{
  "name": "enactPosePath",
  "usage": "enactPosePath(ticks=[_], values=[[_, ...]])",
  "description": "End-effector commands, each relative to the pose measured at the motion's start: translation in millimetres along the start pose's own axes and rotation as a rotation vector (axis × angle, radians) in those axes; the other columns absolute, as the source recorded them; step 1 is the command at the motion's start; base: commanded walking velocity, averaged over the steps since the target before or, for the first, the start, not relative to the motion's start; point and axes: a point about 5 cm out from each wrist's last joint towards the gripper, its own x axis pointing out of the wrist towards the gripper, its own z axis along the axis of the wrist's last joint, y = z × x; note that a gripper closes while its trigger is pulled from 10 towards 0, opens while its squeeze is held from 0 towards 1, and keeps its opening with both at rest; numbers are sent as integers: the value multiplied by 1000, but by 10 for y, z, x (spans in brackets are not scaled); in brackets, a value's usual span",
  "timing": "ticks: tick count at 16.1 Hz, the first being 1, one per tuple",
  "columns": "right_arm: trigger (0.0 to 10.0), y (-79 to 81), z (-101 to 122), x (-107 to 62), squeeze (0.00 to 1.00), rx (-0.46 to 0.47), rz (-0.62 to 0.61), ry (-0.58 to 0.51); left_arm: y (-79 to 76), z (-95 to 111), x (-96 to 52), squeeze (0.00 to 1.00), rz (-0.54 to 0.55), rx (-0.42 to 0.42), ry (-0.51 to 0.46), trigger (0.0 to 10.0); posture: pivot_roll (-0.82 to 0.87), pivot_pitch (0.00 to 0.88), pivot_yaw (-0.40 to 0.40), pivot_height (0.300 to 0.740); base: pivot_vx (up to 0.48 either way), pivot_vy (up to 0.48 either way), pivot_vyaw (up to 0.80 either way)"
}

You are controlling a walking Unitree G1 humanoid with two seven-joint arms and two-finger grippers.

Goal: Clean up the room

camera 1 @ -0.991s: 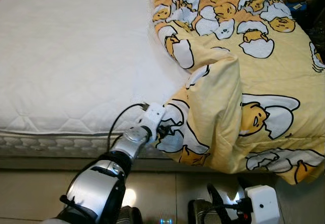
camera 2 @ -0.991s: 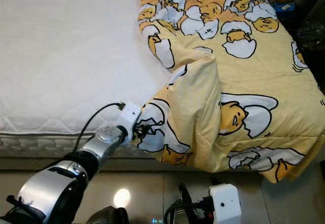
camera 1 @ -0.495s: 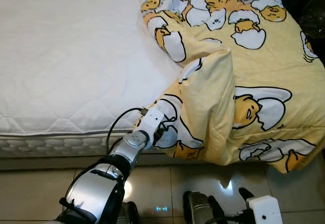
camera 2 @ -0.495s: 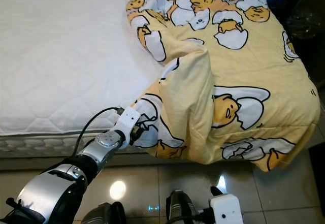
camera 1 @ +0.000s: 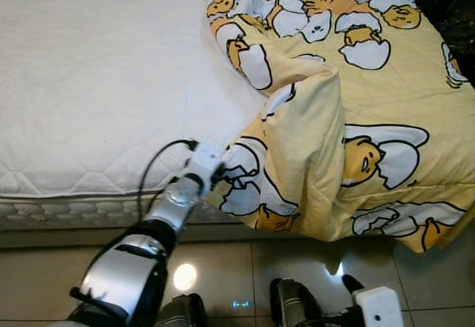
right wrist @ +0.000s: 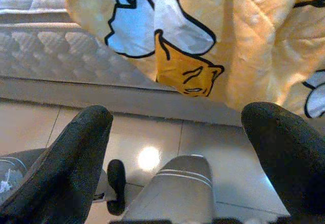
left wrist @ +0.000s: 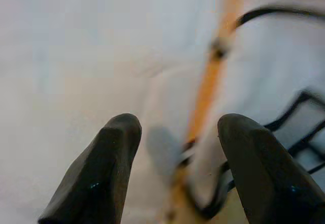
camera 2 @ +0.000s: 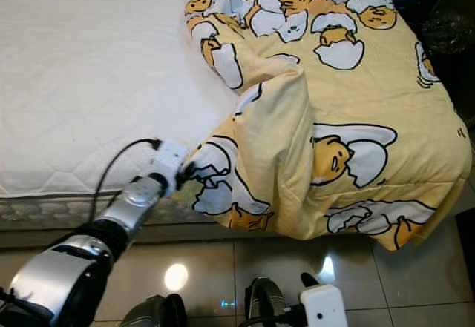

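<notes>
Now, with my left gripper (left wrist: 175, 148) open at the yellow egg-print quilt (camera 1: 371, 104) corner beside the white mattress (camera 1: 96, 67), I judge closing on the hem before pulling is best, right gripper (right wrist: 175, 148) open too.

A yellow quilted blanket printed with egg cartoons (camera 1: 371, 82) lies over the right part of a white quilted mattress (camera 1: 96, 75), its folded corner hanging over the near edge above the glossy tiled floor (camera 1: 223, 268). The left gripper (camera 1: 217, 176) reaches up from the near left to that corner's left edge. The right gripper (right wrist: 175, 148) hangs low over the floor, before the bed.
</notes>
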Motion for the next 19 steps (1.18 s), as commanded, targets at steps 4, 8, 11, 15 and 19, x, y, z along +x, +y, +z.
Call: enactPosePath(ticks=[4, 8, 11, 15, 19], values=[[10000, -40, -25, 23, 0, 1, -1, 8, 18, -111, -10, 1000, -12, -61, 92, 10000, -356, 166, 43, 714, 0, 0, 0], [10000, 42, 20, 8, 0, -5, 51, -4, -79, 1, 32, 1000, -50, -77, 79, 10000, -373, 172, 40, 714, 0, 0, 0], [10000, 46, 17, -5, 0, -5, 54, 3, -142, 58, 52, 1000, -70, -53, 79, 10000, -383, 179, 42, 714, 0, 0, 0], [10000, 60, 17, -7, 0, -4, 61, 5, -269, -65, 27, 0, -112, -18, 145, 10000, -382, 184, 38, 714, 0, 0, 0], [10000, 72, 26, -14, 0, -5, 69, 6, -314, -131, 11, 0, -104, 29, 179, 10000, -391, 187, 35, 714, 0, 0, 0]])
